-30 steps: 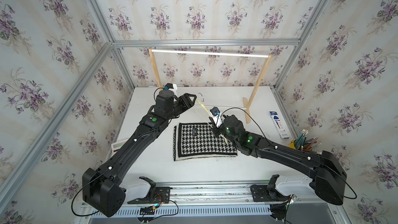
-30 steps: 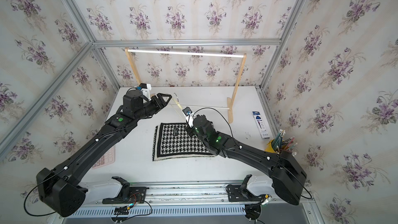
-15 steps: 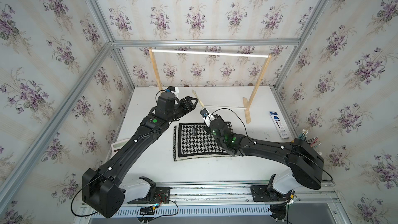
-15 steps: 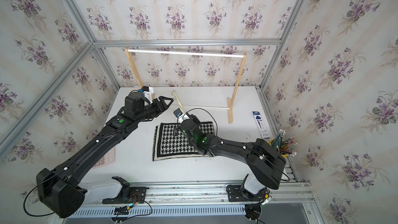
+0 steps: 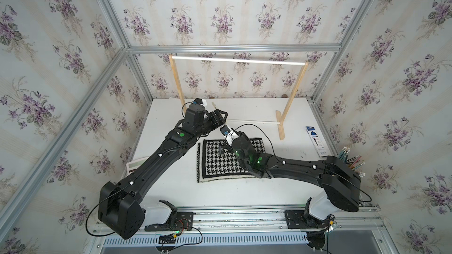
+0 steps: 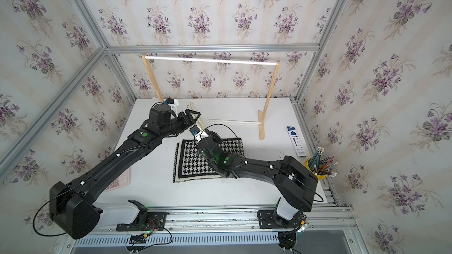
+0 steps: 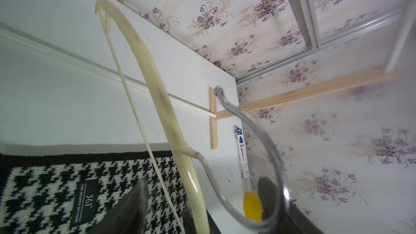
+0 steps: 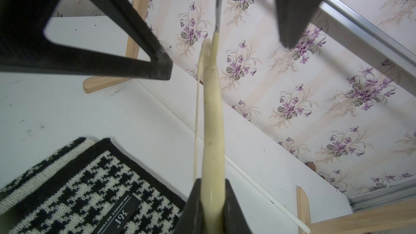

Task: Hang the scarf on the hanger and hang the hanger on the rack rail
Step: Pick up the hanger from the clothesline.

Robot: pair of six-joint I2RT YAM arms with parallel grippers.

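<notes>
grip on the hanger belongs to your right hand: its jaws are clamped together on the near end of the cream arm, so the piece is held up off the bench at a slant. from that hold the hanger's long axis runs up and away toward the back left. its middle, where the wire hook rises, passes between the jaws of your left hand. those jaws stand wide apart, and i can't see them touching it. the slim lower bar runs free beside the arm, with nothing draped on it.

below both hands the scarf lies flat and folded on the bench, label up. its far border sits just under the right hand and the rest spreads back toward the arm bases, so the cloth lies down and base-ward from either hand. the right hand is nearer but busy. i'd judge the left, open round the hanger, is there to take it over, and the right, once freed, is the one to drop and pinch that border. behind it all stands the wooden rack.
</notes>
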